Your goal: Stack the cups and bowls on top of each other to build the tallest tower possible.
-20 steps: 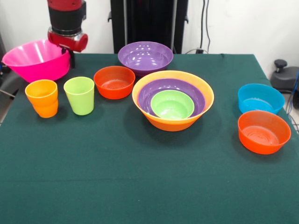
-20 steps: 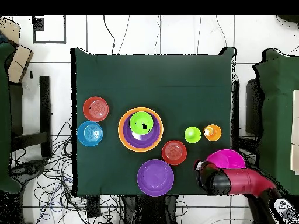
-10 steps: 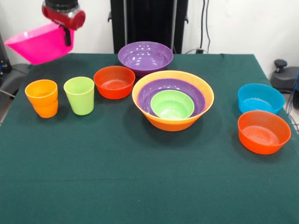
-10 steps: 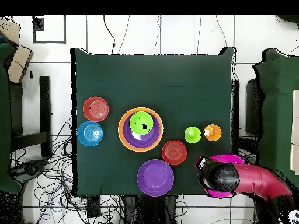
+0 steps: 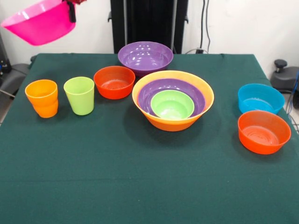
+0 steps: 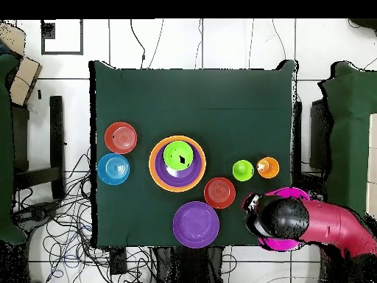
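My gripper (image 5: 71, 10) shows only at the top edge of the front view, shut on the rim of the large pink bowl (image 5: 39, 21), which hangs tilted well above the table's far left corner. In the overhead view the arm (image 6: 283, 219) covers most of that bowl (image 6: 289, 193). The tower is the yellow-orange bowl (image 5: 174, 122) holding a purple bowl (image 5: 145, 97) and the small lime-green bowl (image 5: 172, 103). The orange cup (image 5: 42, 98) and the lime cup (image 5: 79, 95) stand side by side at the left.
A red-orange bowl (image 5: 114, 81) and a second purple bowl (image 5: 145, 57) sit behind the tower. A blue bowl (image 5: 260, 98) and another red-orange bowl (image 5: 263, 131) sit at the right. The table (image 5: 140, 186) has a dark green cloth.
The gripper has lifted the pink bowl off the table's far left corner, steadily upward over the three frames. Nothing else has moved.
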Robot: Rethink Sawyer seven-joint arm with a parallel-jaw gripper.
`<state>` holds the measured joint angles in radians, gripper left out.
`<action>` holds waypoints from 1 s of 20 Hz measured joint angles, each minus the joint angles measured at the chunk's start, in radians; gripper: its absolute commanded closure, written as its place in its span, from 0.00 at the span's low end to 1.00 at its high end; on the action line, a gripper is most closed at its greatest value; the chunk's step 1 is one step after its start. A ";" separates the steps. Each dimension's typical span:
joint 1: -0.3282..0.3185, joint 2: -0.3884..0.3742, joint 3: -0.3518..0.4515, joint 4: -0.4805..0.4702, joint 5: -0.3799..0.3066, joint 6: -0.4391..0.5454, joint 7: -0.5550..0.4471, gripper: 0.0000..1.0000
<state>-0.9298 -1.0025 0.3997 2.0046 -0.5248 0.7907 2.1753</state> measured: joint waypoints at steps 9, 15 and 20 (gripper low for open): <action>0.055 -0.041 0.031 0.023 0.036 0.020 0.000 1.00; 0.184 0.011 0.020 0.016 0.035 -0.005 0.000 1.00; 0.347 0.110 -0.016 -0.032 0.036 -0.052 0.004 1.00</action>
<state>-0.5828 -0.8922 0.3841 1.9724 -0.4889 0.7388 2.1796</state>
